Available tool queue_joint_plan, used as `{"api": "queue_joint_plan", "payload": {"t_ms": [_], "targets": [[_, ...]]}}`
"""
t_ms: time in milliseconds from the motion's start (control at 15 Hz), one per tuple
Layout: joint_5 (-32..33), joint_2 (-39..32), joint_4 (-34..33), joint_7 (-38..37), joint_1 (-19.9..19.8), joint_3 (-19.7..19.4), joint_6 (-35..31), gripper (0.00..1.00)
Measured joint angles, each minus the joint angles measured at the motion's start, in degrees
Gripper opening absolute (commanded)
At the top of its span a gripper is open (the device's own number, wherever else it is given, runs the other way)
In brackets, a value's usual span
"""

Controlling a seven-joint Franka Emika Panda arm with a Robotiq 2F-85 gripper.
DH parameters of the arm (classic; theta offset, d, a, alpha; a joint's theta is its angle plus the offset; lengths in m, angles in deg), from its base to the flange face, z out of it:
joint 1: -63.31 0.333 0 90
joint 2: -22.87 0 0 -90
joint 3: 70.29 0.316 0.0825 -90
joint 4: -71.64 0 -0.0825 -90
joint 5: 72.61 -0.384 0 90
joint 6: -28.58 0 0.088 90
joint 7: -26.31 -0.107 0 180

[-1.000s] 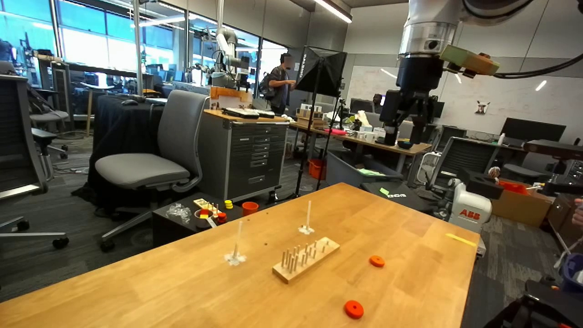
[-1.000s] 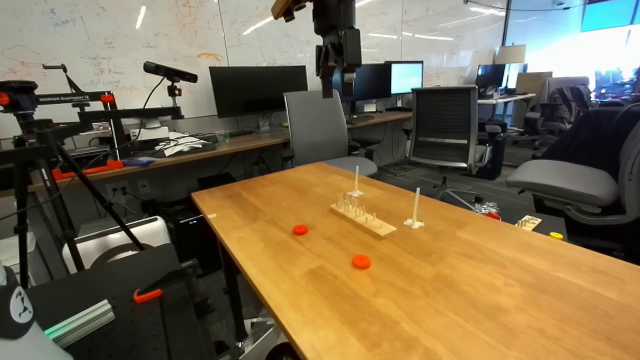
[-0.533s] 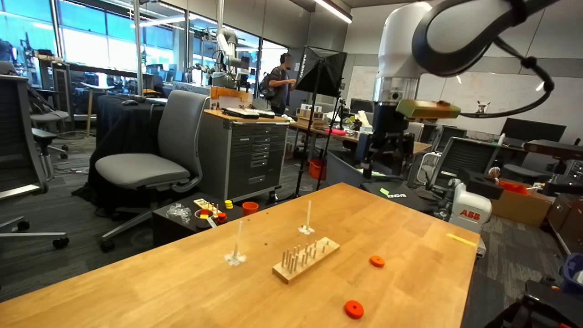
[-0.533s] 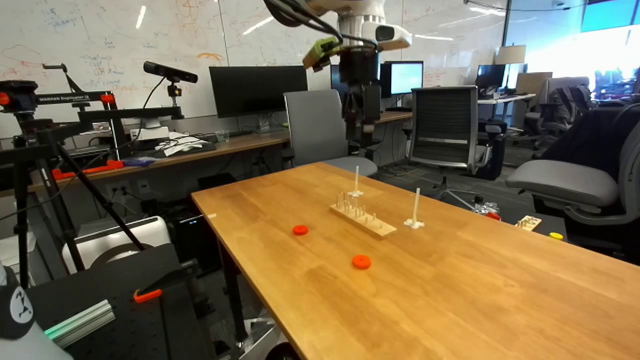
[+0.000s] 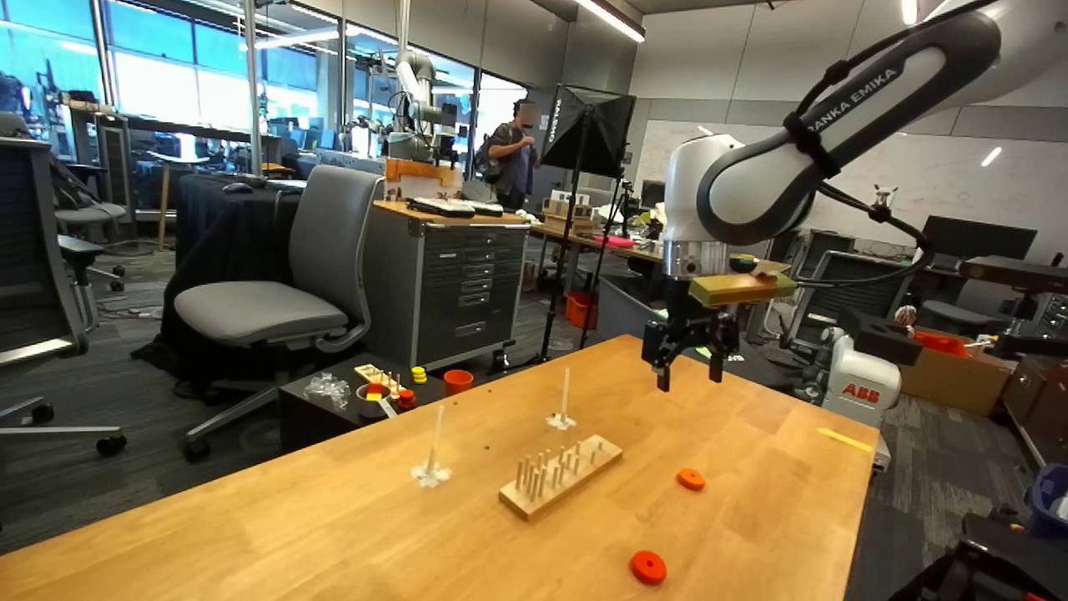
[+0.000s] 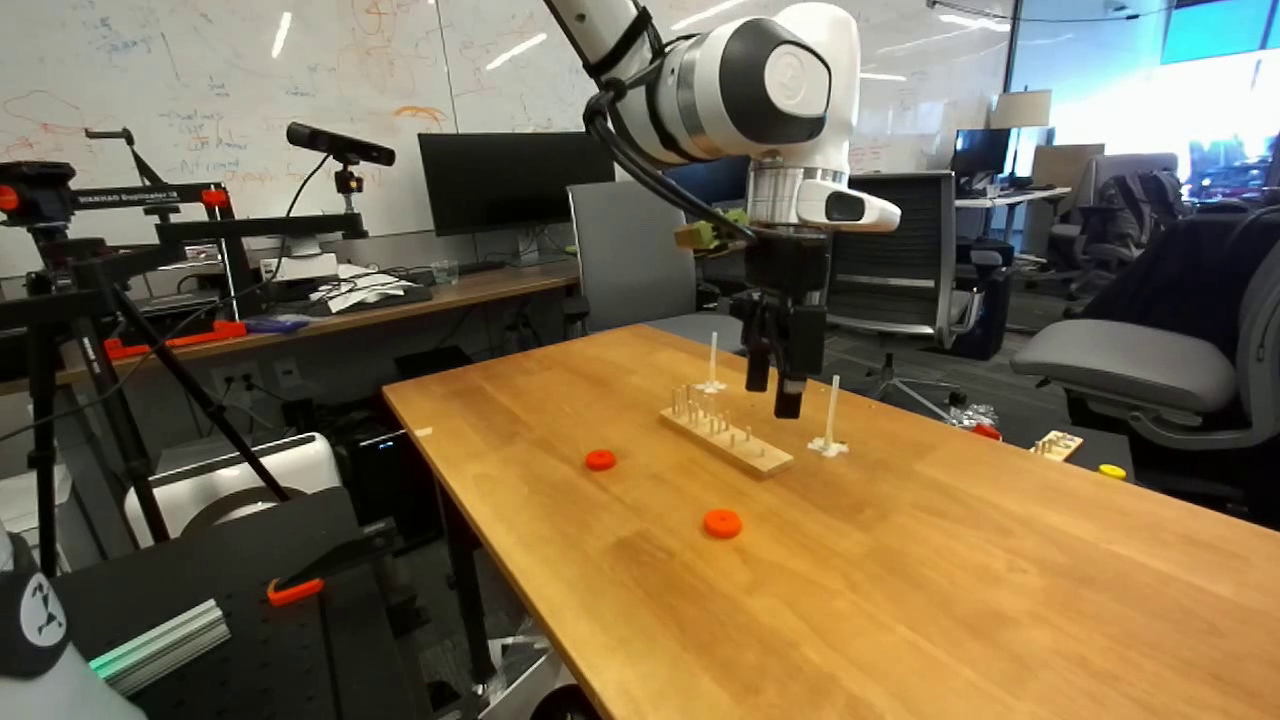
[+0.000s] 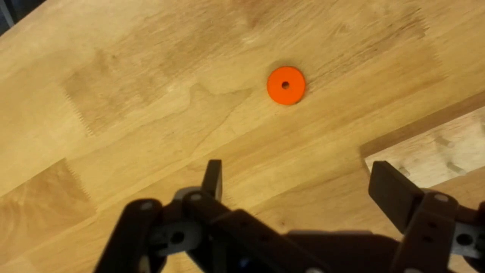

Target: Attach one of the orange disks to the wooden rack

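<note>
Two orange disks lie flat on the table. The one nearer the short-peg end of the rack (image 5: pixel 684 482) also shows in the wrist view (image 7: pixel 277 93) and in an exterior view (image 6: pixel 723 530). The second, redder disk (image 5: pixel 641 573) lies further along, also in an exterior view (image 6: pixel 600 461). The wooden rack (image 5: pixel 576 482) is a pale board with rows of upright pegs; its end shows at the right of the wrist view (image 7: pixel 416 151). My gripper (image 5: pixel 689 377) is open and empty, pointing down above the table. In the wrist view, its fingertips (image 7: pixel 214 168) stand wide apart, below the disk.
Two thin white upright sticks (image 5: pixel 436 438) (image 5: pixel 566 392) stand on the table in white lumps behind the rack. A low black box beside the table holds another peg board, yellow disks (image 5: pixel 419 375) and an orange cup (image 5: pixel 458 383). A table edge shows at the wrist view's top left.
The arm has come down a long way from high above, bringing my gripper closer to the tabletop. The disks and the rack have not moved.
</note>
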Motion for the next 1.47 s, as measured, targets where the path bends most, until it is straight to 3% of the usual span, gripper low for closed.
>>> {"api": "queue_joint_plan", "payload": {"t_ms": [467,800,1467], "targets": [[0.0,-1.0,0.1,-0.3,1.5,-1.0,-1.5,1.0],[-0.7,-5.9,0.0,-0.3,2.1,-1.8,-5.3,1.0],[-6.0,-13.8,-1.8,4.1,1.3,-1.9,-5.4,1.0]]}}
